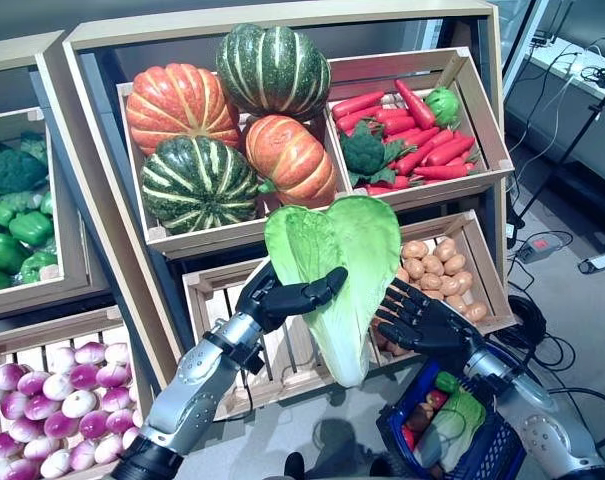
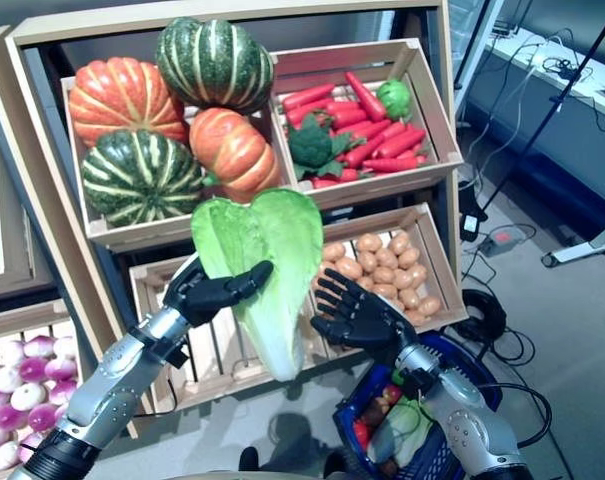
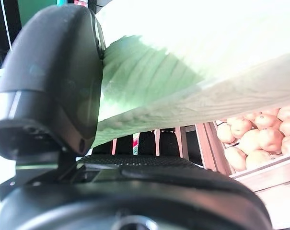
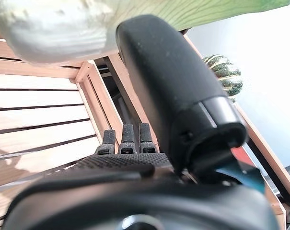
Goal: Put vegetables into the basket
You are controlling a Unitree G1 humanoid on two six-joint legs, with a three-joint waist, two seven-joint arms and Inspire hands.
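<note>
My left hand is shut on a large green leafy cabbage and holds it upright in the air in front of the wooden stand. Its thumb presses on the leaf. My right hand is open with spread fingers just to the right of the cabbage's pale stem end, above the blue basket. The basket stands on the floor at the lower right. In it lie a pale green leafy vegetable and small red and green vegetables.
The wooden stand with its crates fills the back and left. A slatted crate sits right behind the hands, and a crate of small tan round vegetables is beside my right hand. Cables and a power strip lie on the floor at the right.
</note>
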